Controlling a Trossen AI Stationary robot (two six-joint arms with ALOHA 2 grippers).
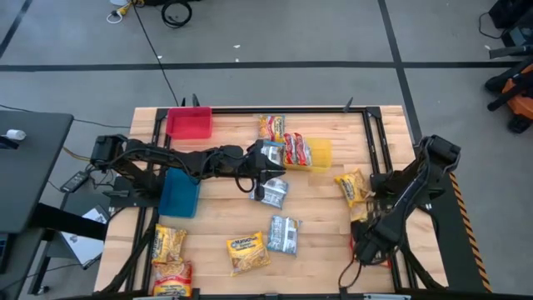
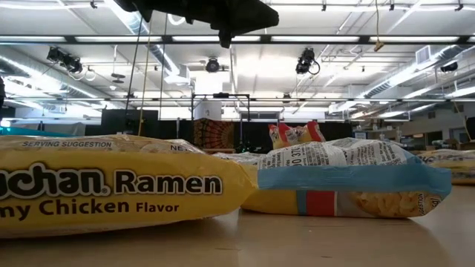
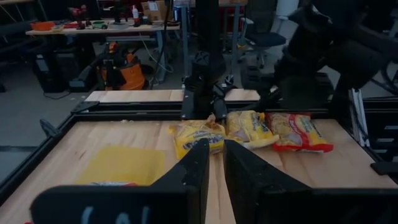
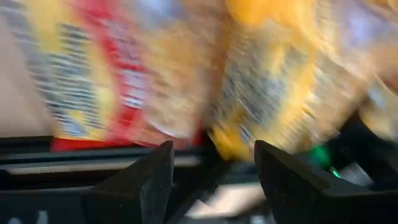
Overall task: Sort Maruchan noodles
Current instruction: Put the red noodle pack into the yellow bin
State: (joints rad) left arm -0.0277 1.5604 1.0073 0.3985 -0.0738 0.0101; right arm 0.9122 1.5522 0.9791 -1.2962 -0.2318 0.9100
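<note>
left gripper [image 1: 268, 158] hovers mid-table near the yellow bin [image 1: 319, 155], fingers almost together and nothing clamped, silver-blue packet [image 1: 272, 192] lying just nearside of it, so i'd open wide before dropping squarely over it, while right gripper [image 1: 364, 242], fingers apart, moves by the right edge.

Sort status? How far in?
Early. Done: little. The red bin and blue bin look empty; a red packet lies across the yellow bin rim. In hand: left claw is over mid-table beside that bin; right claw, open, faces packets at the right edge. Left: a silver-blue packet and a yellow packet, among others, lie loose.
</note>
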